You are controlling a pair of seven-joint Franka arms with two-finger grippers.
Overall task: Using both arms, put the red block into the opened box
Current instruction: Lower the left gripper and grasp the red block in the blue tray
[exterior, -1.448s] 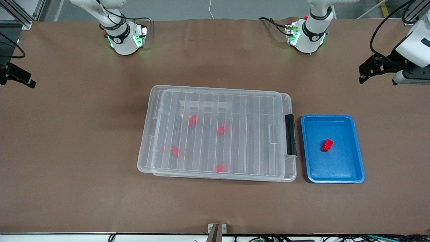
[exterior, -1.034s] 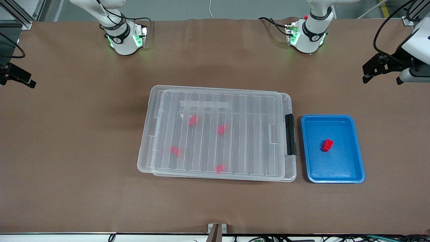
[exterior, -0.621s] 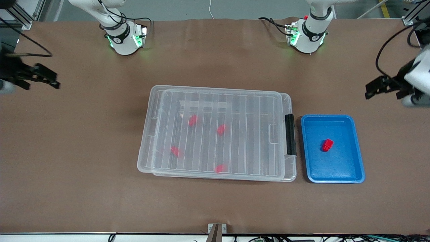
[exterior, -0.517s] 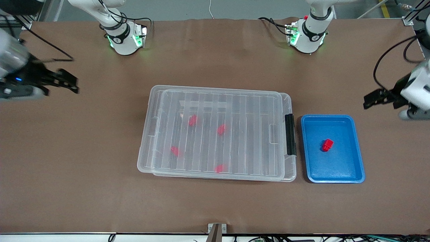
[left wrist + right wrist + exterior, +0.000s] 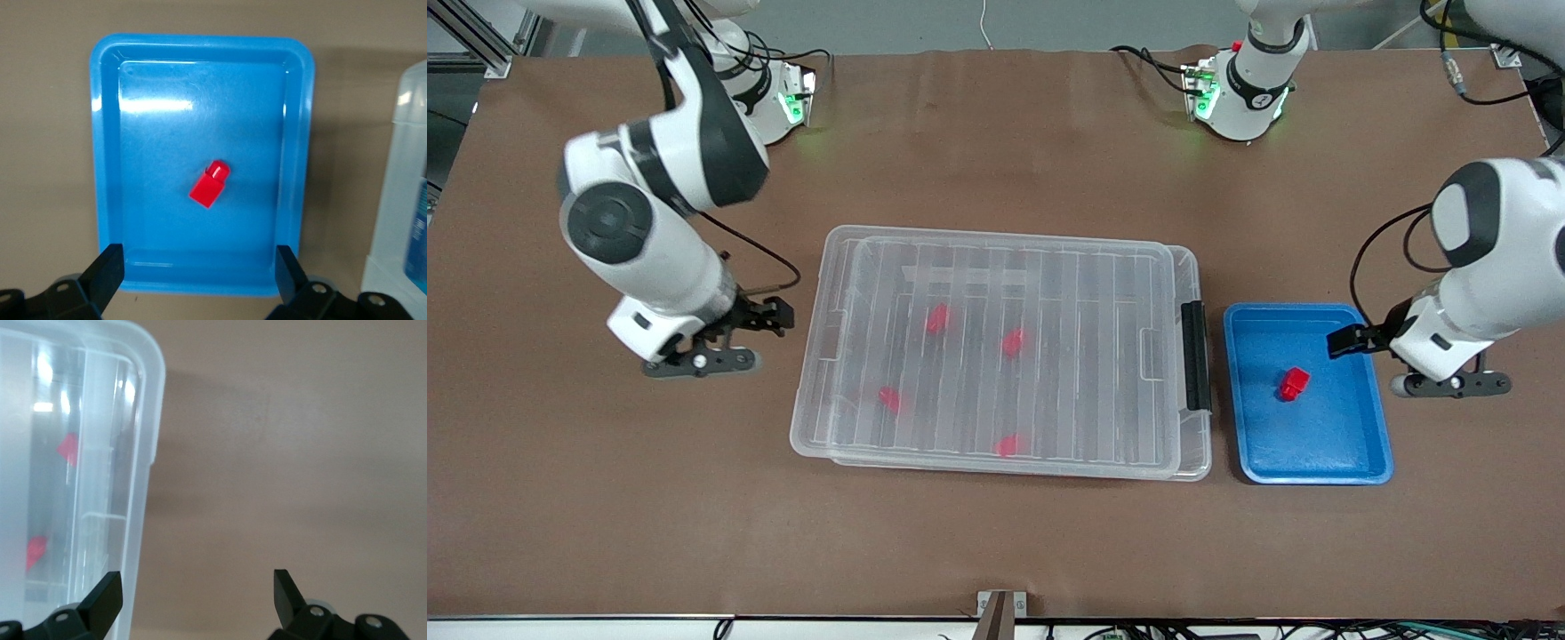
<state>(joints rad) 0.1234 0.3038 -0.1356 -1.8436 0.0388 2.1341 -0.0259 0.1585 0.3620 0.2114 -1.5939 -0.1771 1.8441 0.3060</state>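
You have the red block (image 5: 1295,383) lying loose in the blue tray (image 5: 1376,391), which sits just beside the box (image 5: 996,351) toward the left arm's end of the table. The box's ribbed clear lid (image 5: 1049,267) is still on, its black clip handle (image 5: 1195,356) facing the tray, and four more red blocks (image 5: 936,318) show through it. Your left gripper (image 5: 1347,341) hangs over the tray's edge with its fingers (image 5: 107,270) spread wide and nothing between them; the block is apart from them. Your right gripper (image 5: 769,316) hangs over bare table (image 5: 605,498) just beside the box's other end, fingers (image 5: 105,593) likewise spread and empty.
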